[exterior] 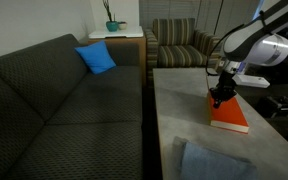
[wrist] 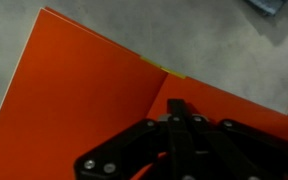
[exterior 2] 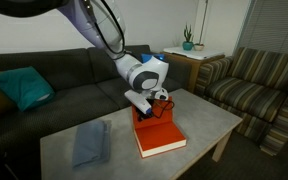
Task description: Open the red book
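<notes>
The red book (exterior: 232, 118) lies on the grey table (exterior: 184, 110) and shows in both exterior views (exterior 2: 160, 138). In the wrist view its red-orange cover (wrist: 84, 90) fills part of the frame, with a short yellow strip at a fold line. The cover's darker right part looks tilted up from the left part. My gripper (exterior: 220, 100) points down at the book's far end (exterior 2: 156, 108). Its fingers (wrist: 179, 105) are pressed together, seemingly pushing against the raised cover. Only the edges of the pages underneath show.
A blue-grey cloth (exterior 2: 89, 140) lies on the table beside the book. A dark sofa (exterior: 54, 100) with a blue pillow (exterior: 97, 58) runs along one table side. A striped armchair (exterior 2: 254, 85) and a side table with a plant (exterior 2: 189, 40) stand beyond.
</notes>
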